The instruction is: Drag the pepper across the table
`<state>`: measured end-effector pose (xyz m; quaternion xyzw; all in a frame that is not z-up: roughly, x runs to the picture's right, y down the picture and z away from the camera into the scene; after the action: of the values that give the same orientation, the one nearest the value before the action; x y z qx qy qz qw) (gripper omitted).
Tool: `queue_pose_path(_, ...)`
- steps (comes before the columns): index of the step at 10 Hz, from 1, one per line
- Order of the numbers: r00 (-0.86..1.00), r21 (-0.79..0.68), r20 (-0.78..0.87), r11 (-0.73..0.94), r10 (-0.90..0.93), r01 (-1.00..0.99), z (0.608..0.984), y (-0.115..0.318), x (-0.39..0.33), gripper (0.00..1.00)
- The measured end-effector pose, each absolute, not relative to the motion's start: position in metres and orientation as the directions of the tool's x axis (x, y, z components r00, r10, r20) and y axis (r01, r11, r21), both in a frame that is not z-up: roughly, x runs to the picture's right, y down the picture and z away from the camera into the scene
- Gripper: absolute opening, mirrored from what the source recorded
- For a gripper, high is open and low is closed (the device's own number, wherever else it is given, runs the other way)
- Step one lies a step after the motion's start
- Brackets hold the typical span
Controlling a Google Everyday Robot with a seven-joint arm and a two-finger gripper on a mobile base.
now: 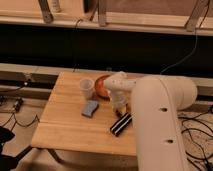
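Note:
My white arm reaches in from the right and bends down over the light wooden table [65,125]. The gripper [119,104] hangs low at the table's right middle, just right of the orange-red bowl. Beneath its tip shows a small dark reddish bit that seems to be the pepper [122,111], mostly hidden by the gripper. The gripper looks to be touching it or right over it.
A pale cup [86,88] stands at the back middle with the round orange-red bowl [102,86] beside it. A blue sponge [90,108] lies left of the gripper. A black striped block [120,124] lies near the front right edge. Cables trail on the floor.

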<state>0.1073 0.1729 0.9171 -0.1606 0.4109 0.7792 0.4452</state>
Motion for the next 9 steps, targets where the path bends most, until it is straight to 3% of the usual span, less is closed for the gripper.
queue_pose_path(6,-0.736,0.614,-0.493,-0.413,0.465,-0.672,0.899,0.18,0.202,0.0)
queue_pose_path(9,-0.736,0.62,-0.494,-0.406,0.463,-0.672,0.896,0.181,0.203,0.08)
